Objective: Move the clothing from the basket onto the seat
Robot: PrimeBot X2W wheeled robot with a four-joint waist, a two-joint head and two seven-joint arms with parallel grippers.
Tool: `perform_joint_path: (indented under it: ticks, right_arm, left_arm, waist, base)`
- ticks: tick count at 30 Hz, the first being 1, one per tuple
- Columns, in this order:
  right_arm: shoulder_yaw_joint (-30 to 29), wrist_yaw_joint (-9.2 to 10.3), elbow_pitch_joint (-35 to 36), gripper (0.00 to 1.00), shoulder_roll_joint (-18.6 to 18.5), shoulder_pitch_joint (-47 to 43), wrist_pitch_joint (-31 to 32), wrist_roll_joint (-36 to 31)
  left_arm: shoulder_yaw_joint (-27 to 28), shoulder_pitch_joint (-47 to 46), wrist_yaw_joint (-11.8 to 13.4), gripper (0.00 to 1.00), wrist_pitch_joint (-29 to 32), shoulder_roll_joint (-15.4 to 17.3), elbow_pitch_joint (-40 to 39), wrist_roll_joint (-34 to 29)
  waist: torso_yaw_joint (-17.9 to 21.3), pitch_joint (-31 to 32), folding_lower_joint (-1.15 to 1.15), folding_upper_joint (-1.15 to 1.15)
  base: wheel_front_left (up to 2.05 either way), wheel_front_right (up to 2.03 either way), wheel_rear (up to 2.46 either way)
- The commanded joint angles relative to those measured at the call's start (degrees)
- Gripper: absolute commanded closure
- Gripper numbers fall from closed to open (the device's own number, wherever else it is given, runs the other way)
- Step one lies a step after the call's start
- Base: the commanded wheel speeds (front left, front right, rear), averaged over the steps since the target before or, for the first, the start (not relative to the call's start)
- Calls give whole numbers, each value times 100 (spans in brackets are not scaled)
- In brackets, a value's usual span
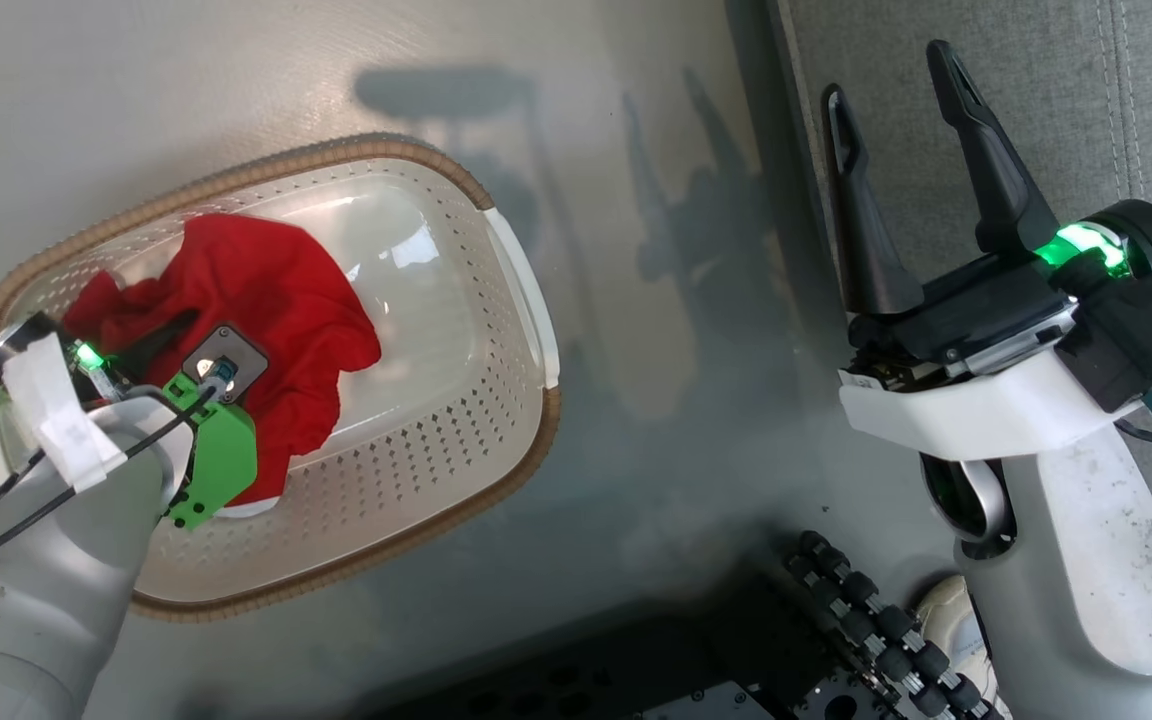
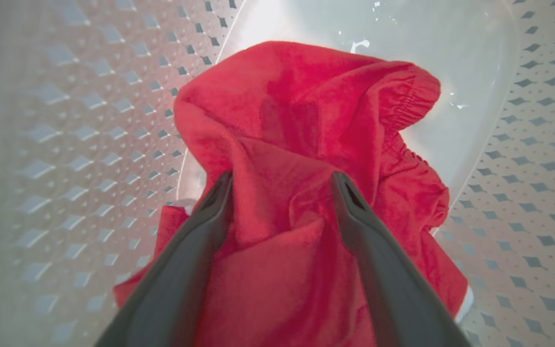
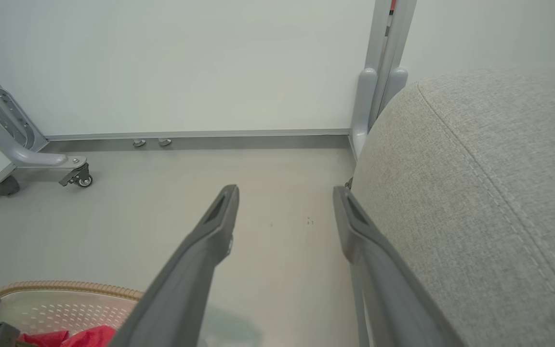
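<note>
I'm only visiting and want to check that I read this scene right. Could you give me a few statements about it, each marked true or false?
1. The clothing lies in the basket. True.
2. The left tool is shut on the clothing. False: it is open, with its fingers either side of a red fold.
3. The right tool holds a garment. False: it is open and empty, near the seat.
4. The basket stands on the floor. True.
</note>
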State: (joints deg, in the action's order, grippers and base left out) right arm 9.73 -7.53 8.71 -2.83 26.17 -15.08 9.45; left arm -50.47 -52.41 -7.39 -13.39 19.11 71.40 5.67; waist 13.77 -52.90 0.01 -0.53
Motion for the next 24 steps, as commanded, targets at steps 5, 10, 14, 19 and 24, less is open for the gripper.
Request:
perform_joint_path:
  ticks: [5, 10, 14, 19, 24]
  right_arm:
    - [13, 8, 175, 0, -12, -14, -14, -101]
    - [12, 8, 313, 0, -12, -32, -14, -181]
    - [23, 8, 397, 0, -12, -72, -14, -268]
    - [9, 8, 469, 0, -12, -131, -14, -361]
    - [6, 8, 474, 0, -12, -118, -14, -403]
  left_arm:
    - [-215, -298, -16, 0, 368, -13, 153, -91]
    - [-345, -449, -16, 0, 789, -26, 211, -124]
    - [-466, -528, -8, 0, 1169, -88, 227, -149]
    - [-497, -560, 58, 52, 1566, -159, 241, -85]
    - [-509, -512, 149, 100, 1689, -235, 243, -27]
  waist:
    - [58, -215, -1, 53]
    - [60, -354, -1, 53]
    - [53, -420, -1, 53]
    - [32, -469, -1, 53]
    - [37, -462, -1, 53]
  base:
    - [0, 0, 0]
    - [0, 0, 0]
    - [0, 0, 0]
    - [0, 0, 0]
    - [0, 0, 0]
